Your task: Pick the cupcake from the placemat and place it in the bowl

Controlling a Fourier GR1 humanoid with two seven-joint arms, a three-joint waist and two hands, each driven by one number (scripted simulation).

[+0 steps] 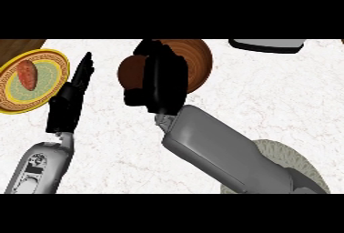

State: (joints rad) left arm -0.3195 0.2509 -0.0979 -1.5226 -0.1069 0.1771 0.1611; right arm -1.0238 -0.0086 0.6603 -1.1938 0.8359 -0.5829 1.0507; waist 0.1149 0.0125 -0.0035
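Cupcake (pixel 134 69), brown, is grasped in the curled fingers of the right hand (pixel 160 79) over the near rim of the wooden bowl (pixel 196 59), ready for release; the grey placemat (pixel 295 159) lies nearest, vacated. Left hand (pixel 70 98) rests with fingers straight beside a patterned plate (pixel 50 61)

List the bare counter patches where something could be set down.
Free: the marble right of the brown bowl, below the dark tray and above the placemat; also the strip between the two forearms. Crowded: the upper left, where the left hand stands beside the plate, and the right hand over the bowl.
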